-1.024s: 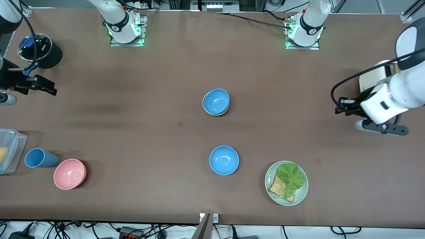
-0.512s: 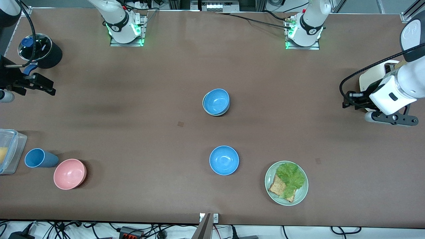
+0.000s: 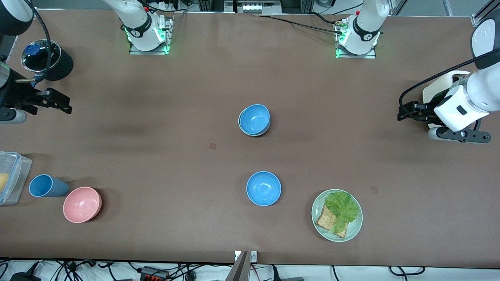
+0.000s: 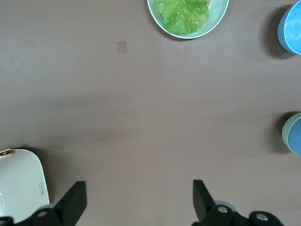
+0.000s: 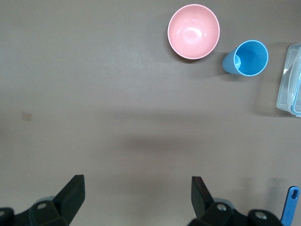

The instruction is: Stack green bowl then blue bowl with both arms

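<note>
The green bowl (image 3: pixel 241 126) stands mid-table with a blue bowl (image 3: pixel 254 118) nested in it; only its pale rim shows. The stack also shows at the edge of the left wrist view (image 4: pixel 285 134). A second blue bowl (image 3: pixel 263 188) stands alone nearer the front camera, also in the left wrist view (image 4: pixel 291 26). My left gripper (image 3: pixel 404 111) hangs open and empty over the left arm's end of the table (image 4: pixel 139 202). My right gripper (image 3: pixel 61 102) hangs open and empty over the right arm's end (image 5: pixel 138 200).
A pale green plate (image 3: pixel 353 231) with bread and lettuce stands beside the lone blue bowl. A white appliance (image 3: pixel 433 91) sits under the left arm. A pink bowl (image 3: pixel 82 204), blue cup (image 3: pixel 45 186), clear container (image 3: pixel 9 175) and black pot (image 3: pixel 49 60) stand at the right arm's end.
The left gripper has drawn back toward the left arm's end of the table, over the white appliance. The right gripper has shifted slightly. The bowls have not moved.
</note>
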